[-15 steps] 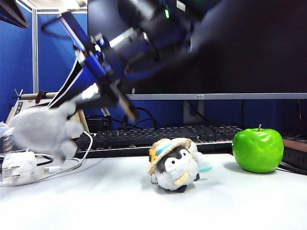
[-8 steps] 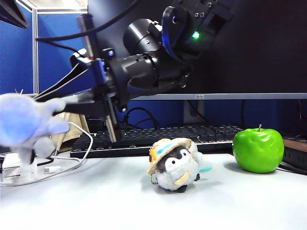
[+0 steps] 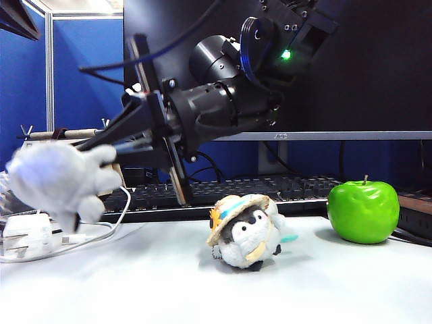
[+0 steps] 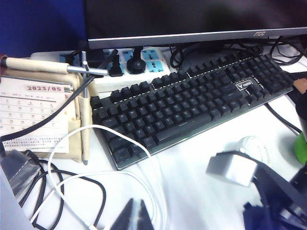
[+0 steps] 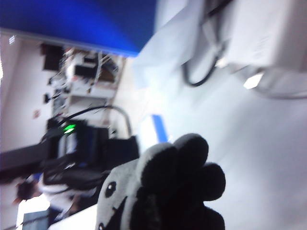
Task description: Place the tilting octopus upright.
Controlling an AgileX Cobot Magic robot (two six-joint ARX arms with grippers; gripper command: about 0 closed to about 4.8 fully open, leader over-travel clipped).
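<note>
The octopus [image 3: 59, 179], a small light-grey plush, hangs blurred in the air above the left end of the table. My right gripper [image 3: 101, 150] has reached across from the upper right and is shut on it. In the right wrist view the octopus [image 5: 122, 191] fills the foreground, its black underside [image 5: 187, 184] and stubby legs turned toward the camera, and it hides the fingers. My left gripper [image 4: 136, 214] is shut and empty, high above the table, at the upper left of the exterior view.
A penguin plush with a straw hat [image 3: 244, 229] sits mid-table, and a green apple [image 3: 363, 210] stands at the right. Behind them lie the keyboard [image 3: 256, 190] and the monitor [image 3: 351, 67]. A white adapter [image 3: 25, 235] with cables lies at the left, near a desk calendar [image 4: 36, 112].
The right arm swung the octopus left and slightly up, then back to the right, and its wrist turned. The left gripper has not moved.
</note>
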